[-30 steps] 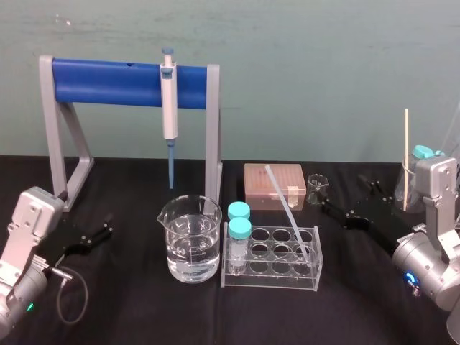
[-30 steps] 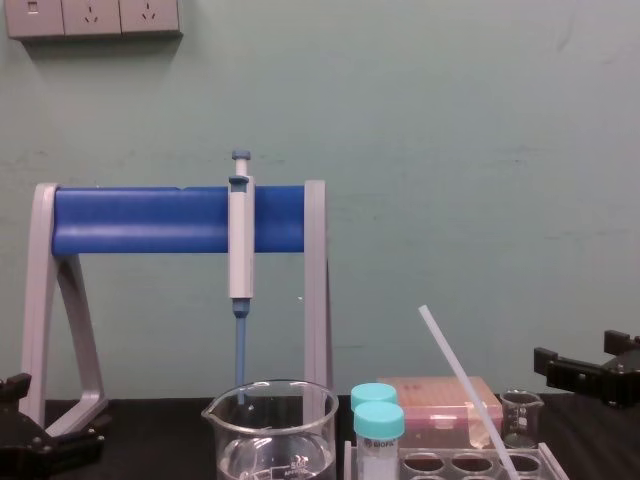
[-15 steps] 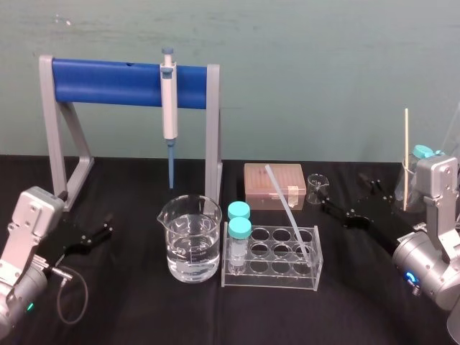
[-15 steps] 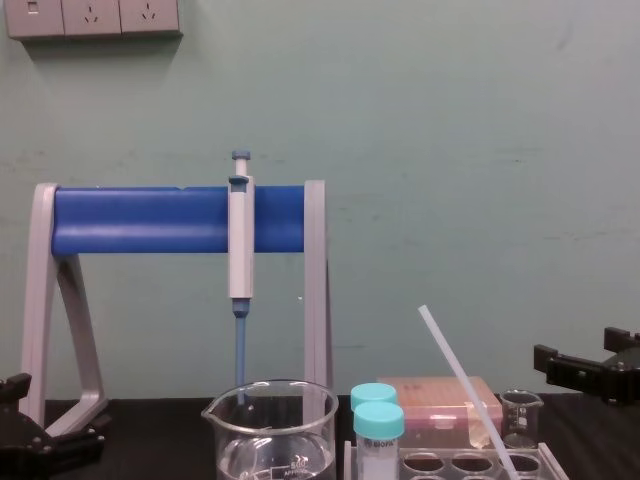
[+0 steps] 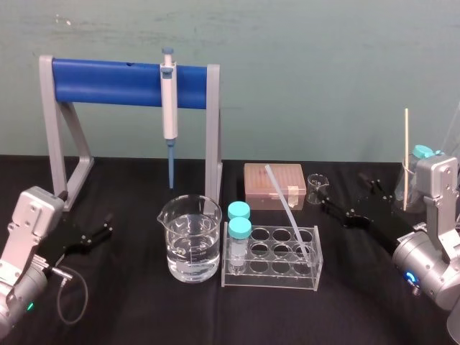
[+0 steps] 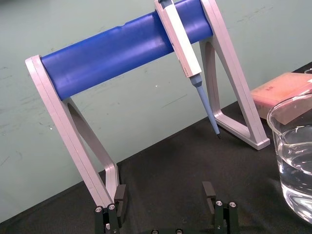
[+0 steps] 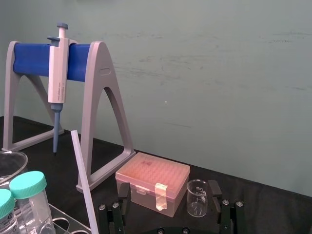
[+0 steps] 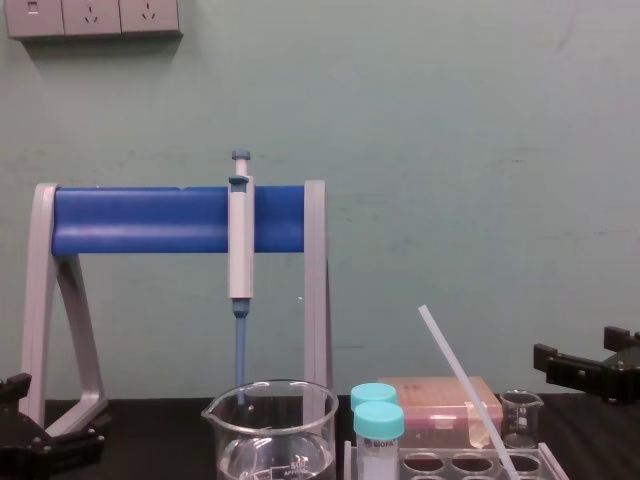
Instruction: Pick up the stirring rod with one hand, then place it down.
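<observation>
Stirring rod free of the right gripper, standing in the rack.

The stirring rod (image 5: 286,208) leans in the clear tube rack (image 5: 269,279), its top tilted toward 11 o'clock. The right gripper (image 5: 343,192) sits near, with the rod at its 9 o'clock, apart, jaws spread wide and holding nothing. The left gripper (image 5: 106,224) rests at the table's left, jaws also spread.

Stirring rod (image 8: 460,377) foot below chest view's edge

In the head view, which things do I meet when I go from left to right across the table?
left gripper → large beaker → capped tubes → stirring rod → right gripper → thin stick
</observation>
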{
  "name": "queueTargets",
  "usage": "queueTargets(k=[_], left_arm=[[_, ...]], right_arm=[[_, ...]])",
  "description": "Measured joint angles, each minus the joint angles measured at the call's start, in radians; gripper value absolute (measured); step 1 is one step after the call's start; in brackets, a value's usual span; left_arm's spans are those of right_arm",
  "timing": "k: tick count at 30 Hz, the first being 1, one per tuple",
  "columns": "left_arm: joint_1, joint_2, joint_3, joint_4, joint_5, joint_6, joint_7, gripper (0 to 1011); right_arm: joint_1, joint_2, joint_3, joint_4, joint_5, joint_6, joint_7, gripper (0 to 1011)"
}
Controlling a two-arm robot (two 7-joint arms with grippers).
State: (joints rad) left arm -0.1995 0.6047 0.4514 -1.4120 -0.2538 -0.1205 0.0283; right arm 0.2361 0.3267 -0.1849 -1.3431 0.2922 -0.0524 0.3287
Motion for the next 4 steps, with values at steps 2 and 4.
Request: queueTargets(k=[2,4], left_arm=[[0.0,0.0,0.0,0.0,0.0,0.0,0.0,1000],[0.0,0.0,0.0,0.0,0.0,0.0,0.0,1000]], right_arm=[[0.0,0.0,0.0,0.0,0.0,0.0,0.0,1000],[0.0,0.0,0.0,0.0,0.0,0.0,0.0,1000]])
